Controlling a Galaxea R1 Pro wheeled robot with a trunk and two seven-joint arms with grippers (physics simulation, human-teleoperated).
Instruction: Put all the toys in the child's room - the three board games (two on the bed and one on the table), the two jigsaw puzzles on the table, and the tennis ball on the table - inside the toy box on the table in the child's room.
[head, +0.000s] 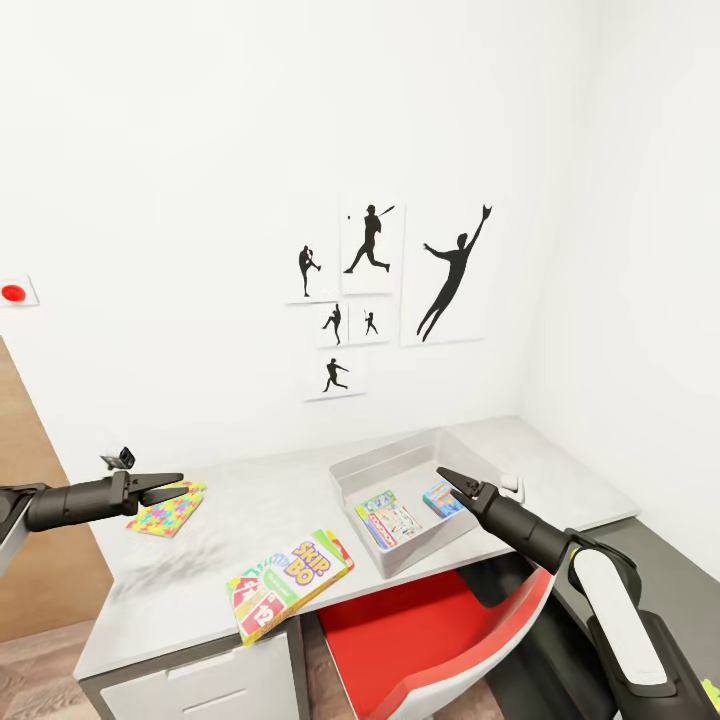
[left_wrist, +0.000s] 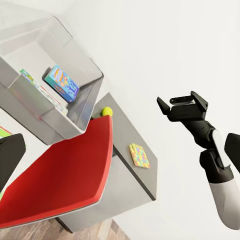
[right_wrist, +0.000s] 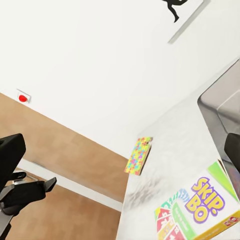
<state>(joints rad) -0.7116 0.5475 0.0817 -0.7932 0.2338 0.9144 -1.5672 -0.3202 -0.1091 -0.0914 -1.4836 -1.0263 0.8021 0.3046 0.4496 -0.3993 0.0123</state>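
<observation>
Short of toy box (head: 400, 470), R hand (head: 447, 480) empty, L hand (head: 170, 487) away from puzzle (head: 167, 507)

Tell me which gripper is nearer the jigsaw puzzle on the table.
Left. The left gripper hovers well short of the jigsaw puzzle; the right gripper is further to the right, short of the toy box.

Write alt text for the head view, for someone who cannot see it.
A pale grey table against a white wall holds an open toy box with two small game boxes inside, a Skip-Bo box overhanging the front edge, and a jigsaw puzzle at the left. The left gripper is in the air short of the puzzle, the right gripper short of the toy box. A red chair sits below.
</observation>
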